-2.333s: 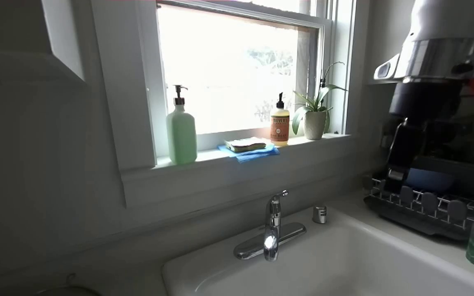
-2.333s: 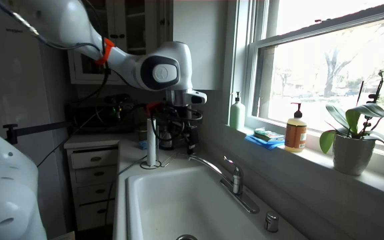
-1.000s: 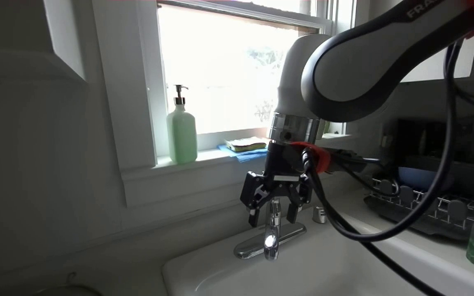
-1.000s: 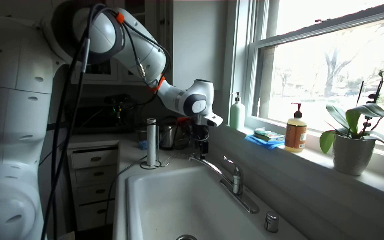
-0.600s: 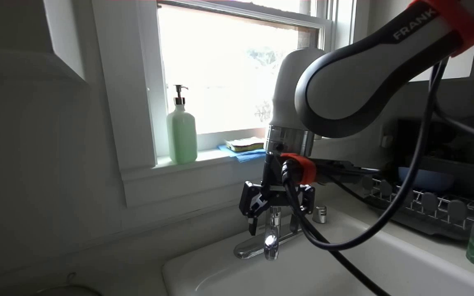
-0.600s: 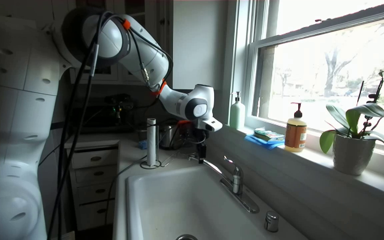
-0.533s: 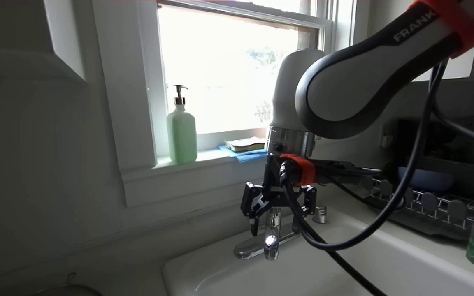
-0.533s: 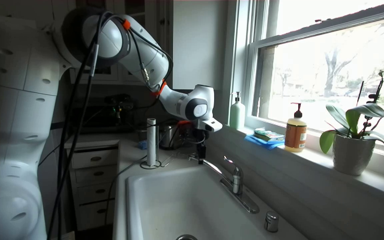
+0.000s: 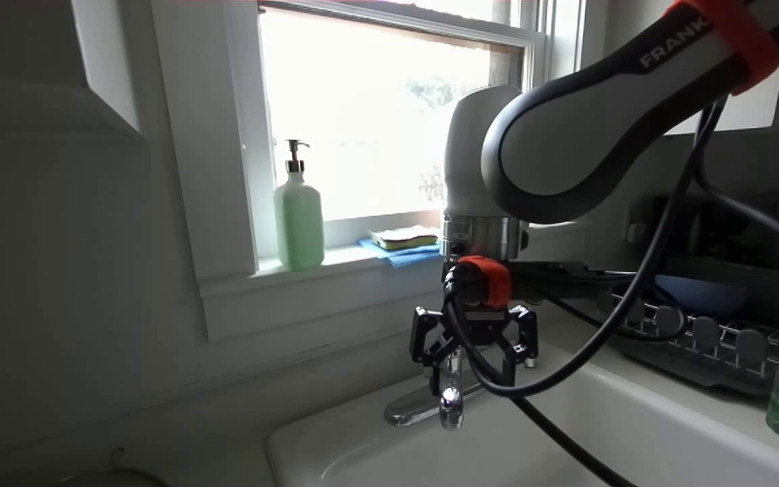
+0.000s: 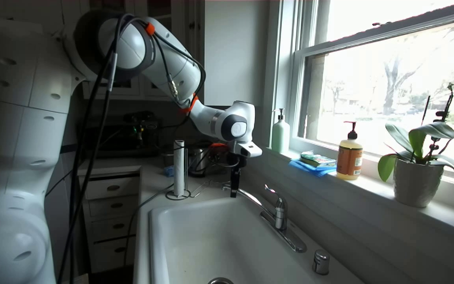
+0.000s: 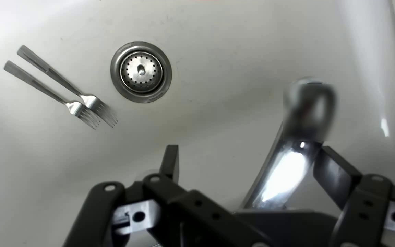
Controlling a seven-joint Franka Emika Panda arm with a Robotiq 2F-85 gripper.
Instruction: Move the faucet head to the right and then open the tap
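The faucet head, a shiny chrome spout (image 9: 451,412), reaches over the sink in both exterior views (image 10: 250,196). My gripper (image 9: 472,379) points down with its fingers apart on either side of the spout; it also shows edge-on in an exterior view (image 10: 233,194). In the wrist view (image 11: 252,164) the spout (image 11: 283,175) lies between the open fingers, close to or touching the right-hand finger, with a wide gap to the left-hand one. The spout's tip is blurred there. The tap (image 10: 280,215), a chrome column with a lever handle (image 10: 269,189) on top, stands beyond the gripper.
A chrome stub (image 10: 321,262) stands beside the tap. The sill holds a green bottle (image 9: 299,223), a sponge (image 9: 399,238) on blue cloth, an amber bottle (image 10: 350,157) and a plant pot (image 10: 418,183). Two forks (image 11: 60,79) lie near the drain (image 11: 141,72). A cable (image 9: 606,331) loops before the gripper.
My gripper has come from above the dish-rack side down around the spout, then shifted slightly right in an exterior view. The spout's tip has shifted slightly right there too. The fingers stay apart.
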